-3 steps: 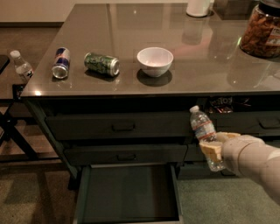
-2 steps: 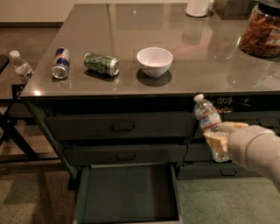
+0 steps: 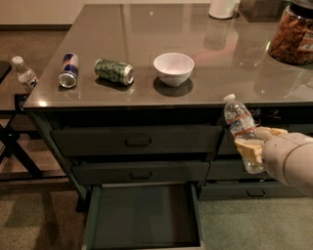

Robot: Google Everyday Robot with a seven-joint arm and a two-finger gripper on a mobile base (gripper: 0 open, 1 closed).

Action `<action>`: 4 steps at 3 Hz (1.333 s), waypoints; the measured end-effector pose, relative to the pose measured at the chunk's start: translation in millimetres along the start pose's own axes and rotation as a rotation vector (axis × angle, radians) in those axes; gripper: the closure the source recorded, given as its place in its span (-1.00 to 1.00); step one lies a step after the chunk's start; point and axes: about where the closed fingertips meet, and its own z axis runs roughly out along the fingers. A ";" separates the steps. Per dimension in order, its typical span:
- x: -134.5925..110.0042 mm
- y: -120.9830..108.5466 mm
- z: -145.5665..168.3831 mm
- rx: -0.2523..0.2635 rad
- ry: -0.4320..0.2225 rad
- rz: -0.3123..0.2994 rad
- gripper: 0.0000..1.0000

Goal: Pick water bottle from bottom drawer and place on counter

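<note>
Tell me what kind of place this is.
Probably a break room or kitchenette: a counter over drawers, bearing drink cans, a white bowl and a snack jar. The gripper holds the water bottle before the drawers.

Olive carpet lies before the dark drawer cabinet. A low dark side table stands left of the cabinet, a pale wall behind it.

bottles 2 | cans 2 | bowl 1 | jar 1 — gripper 1, right edge

No legible print on water bottle, blue can, green can or jar, claw clasping bottle before the counter
</note>
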 end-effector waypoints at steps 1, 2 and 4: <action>-17.4 -14.6 12.3 0.002 -0.010 -0.013 1.00; -64.7 -43.0 31.9 0.011 -0.037 -0.060 1.00; -110.3 -67.5 57.4 -0.011 -0.057 -0.046 1.00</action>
